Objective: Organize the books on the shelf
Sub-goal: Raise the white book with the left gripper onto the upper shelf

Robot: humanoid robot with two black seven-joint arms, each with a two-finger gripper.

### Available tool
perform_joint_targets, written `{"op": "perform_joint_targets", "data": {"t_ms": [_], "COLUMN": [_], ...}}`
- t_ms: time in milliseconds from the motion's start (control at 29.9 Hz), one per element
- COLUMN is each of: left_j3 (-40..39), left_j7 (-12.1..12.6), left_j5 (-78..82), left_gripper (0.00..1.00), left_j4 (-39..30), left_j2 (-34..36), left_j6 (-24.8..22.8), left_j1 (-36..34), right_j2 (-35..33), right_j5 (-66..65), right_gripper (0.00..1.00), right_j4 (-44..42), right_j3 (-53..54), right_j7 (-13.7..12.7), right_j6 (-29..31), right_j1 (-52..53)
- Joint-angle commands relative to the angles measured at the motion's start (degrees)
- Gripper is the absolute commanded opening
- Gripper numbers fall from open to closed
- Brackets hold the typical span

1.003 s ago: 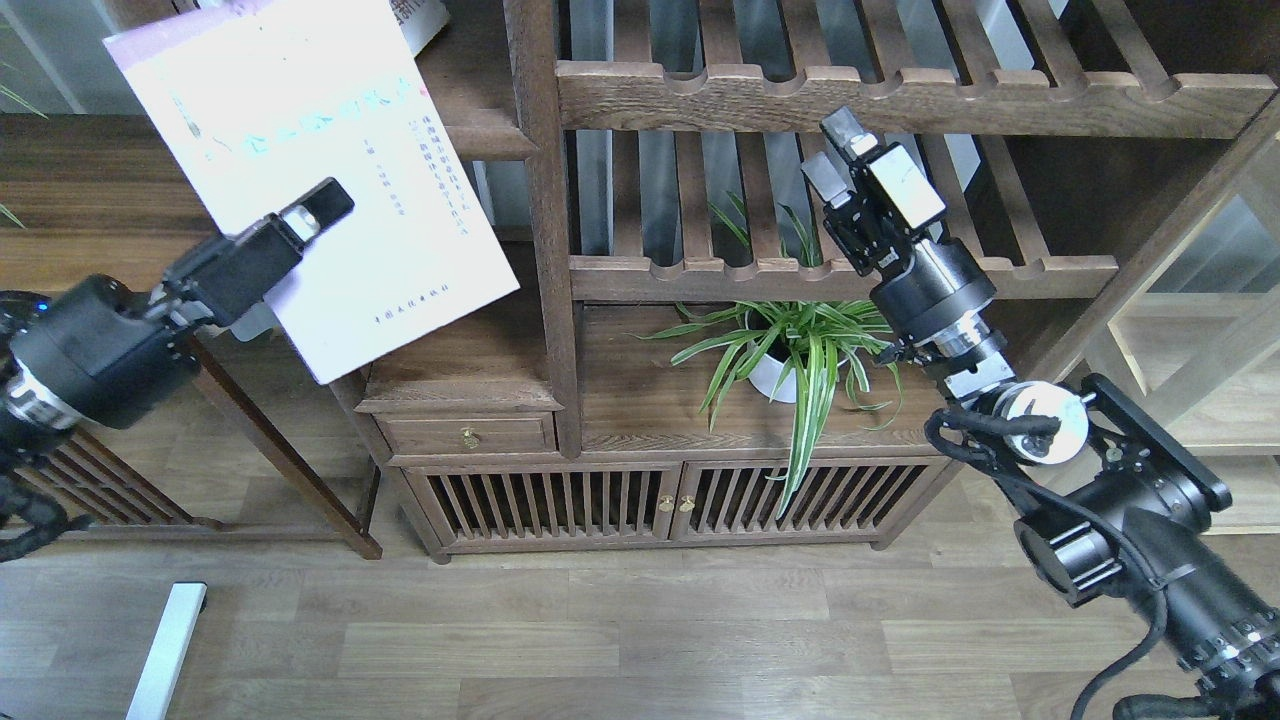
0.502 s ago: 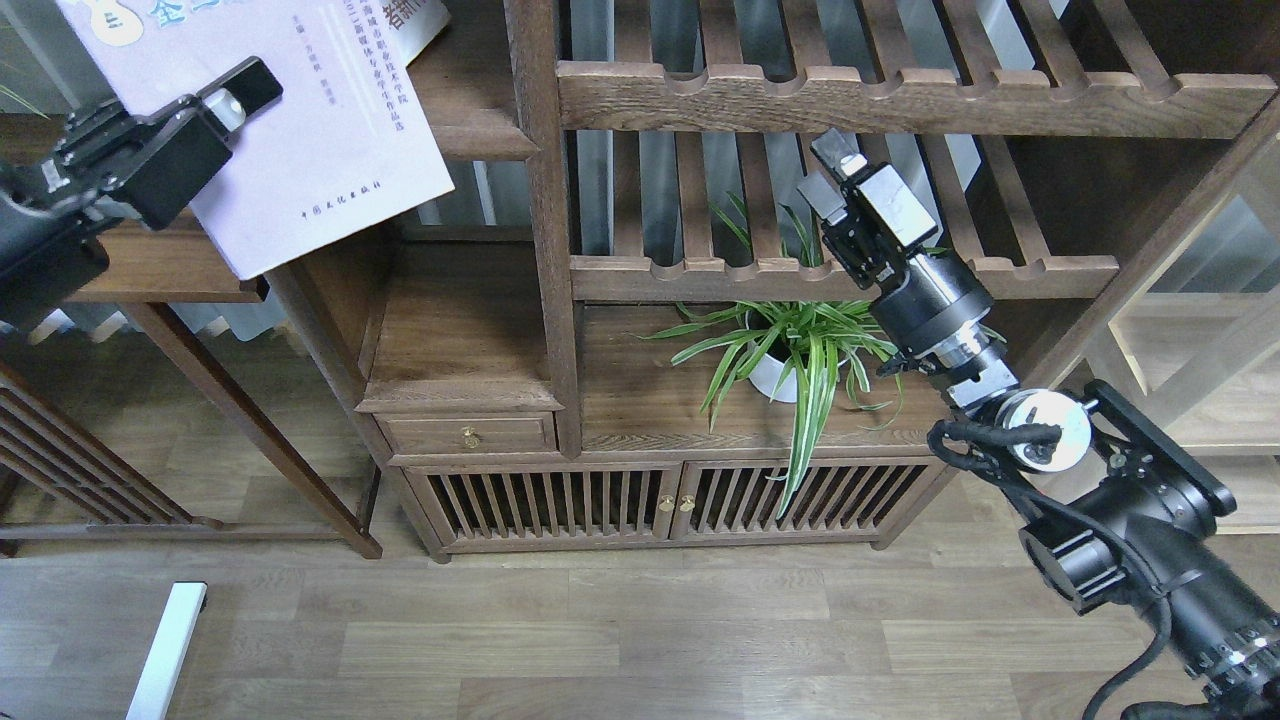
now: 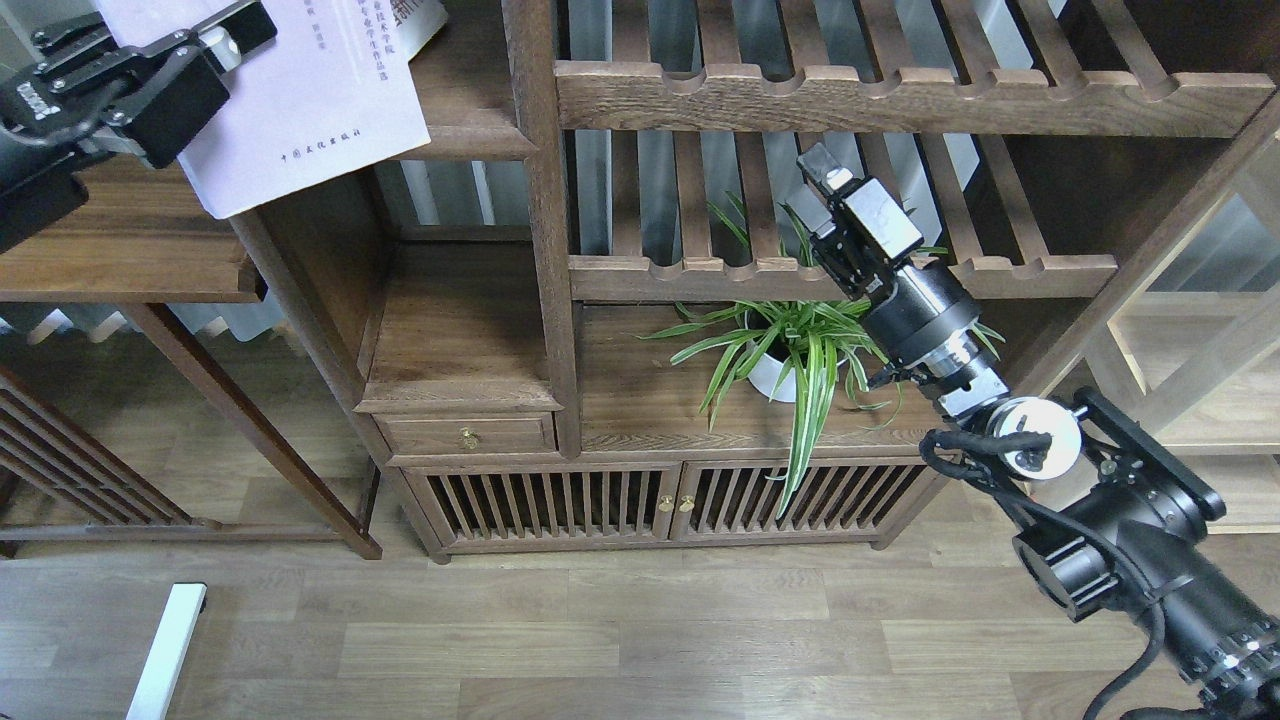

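Observation:
A pale lavender-white book is held tilted at the top left, its lower corner over the dark walnut shelf. My left gripper is shut on the book's left edge, with one finger lying across the cover. A second book, white with dark printed characters, pokes in at the top edge above the shelf. My right gripper hangs open and empty in front of the slatted rack, above the plant.
Slatted racks with scalloped rails fill the upper right. A potted spider plant stands on the cabinet top below my right gripper. A side table sits at the left and a drawer unit at the centre.
My left arm has lifted the pale book up and to the left, onto the upper shelf's level. My right gripper has drifted slightly down and to the left.

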Motion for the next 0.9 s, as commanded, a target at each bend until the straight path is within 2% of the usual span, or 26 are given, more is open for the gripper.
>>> {"op": "perform_joint_targets", "data": {"t_ms": [0,67,301,502,736,869], "left_j3": [-0.33,-0.33,0.73,1.08,5.82,9.59], "left_j7": [-0.13,-0.48,-0.83,-0.83,-1.00,-2.50], "left_j5": [0.01,0.01,1.85,6.60,7.48,7.48], "left_gripper": [0.00,0.00,0.00,0.00,0.00,0.00], "left_j4": [0.80,0.80,3.25,9.84,16.35,21.09], "left_j2": [-0.30,-0.21,-1.87,-7.06,-7.77,-8.73], "left_j6": [1.81,5.23,10.79,10.97,11.05,11.05], "left_j1": [-0.15,-0.15,-1.64,-7.09,-14.12,-18.77], "right_j2": [0.01,0.01,-0.52,-0.61,-0.70,-0.70], "right_j5": [0.01,0.01,-0.08,0.01,0.01,0.01], "right_gripper": [0.91,0.91,0.91,0.91,0.91,0.91], "right_j4": [0.00,0.00,0.00,0.00,0.00,0.00], "right_j3": [-0.28,-0.28,0.07,0.34,0.51,0.42], "right_j7": [0.00,0.00,0.00,0.00,0.00,0.00], "right_j6": [0.00,0.00,0.00,0.00,0.00,0.00], "right_j1": [-0.02,0.07,0.16,0.07,-0.28,-0.72]}}
